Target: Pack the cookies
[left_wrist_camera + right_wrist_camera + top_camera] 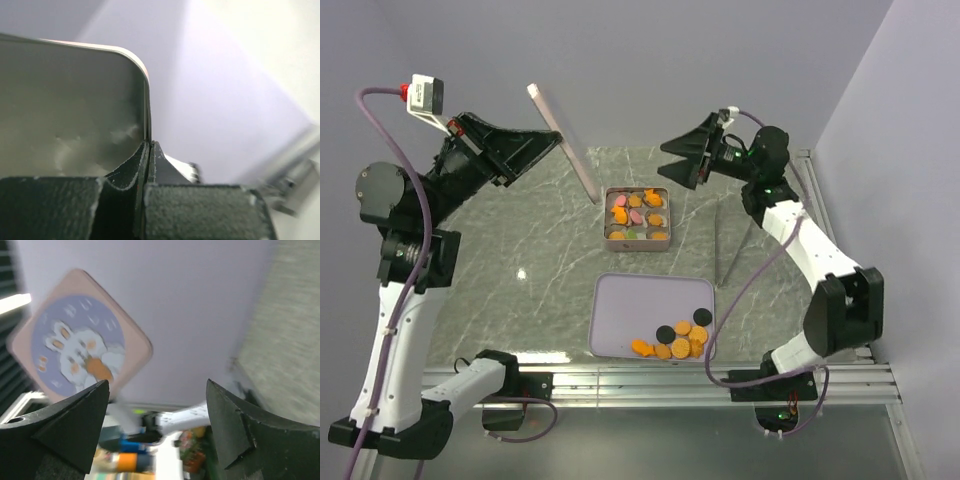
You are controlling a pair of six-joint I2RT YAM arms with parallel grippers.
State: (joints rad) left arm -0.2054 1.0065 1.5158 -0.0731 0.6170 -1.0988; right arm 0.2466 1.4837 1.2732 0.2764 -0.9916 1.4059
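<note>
My left gripper (552, 140) is shut on the edge of the pink tin lid (565, 150) and holds it edge-on, raised at the back left of the table. In the left wrist view its jaws (150, 146) pinch the lid's rim, with the bare metal inside (70, 115) showing. The square tin (606, 238) stands open at mid table with orange, pink and green cookies (638, 212) in it. More orange and black cookies (675, 338) lie on the lilac tray (625, 305). My right gripper (670, 160) is open and empty, raised behind the tin. Beyond its left jaw shows the lid's rabbit picture (75, 345).
The tray sits at the near middle of the marbled table (520, 270), with its cookies gathered in its near right corner. A metal rail (650, 378) runs along the near edge. Walls close in at the back and right.
</note>
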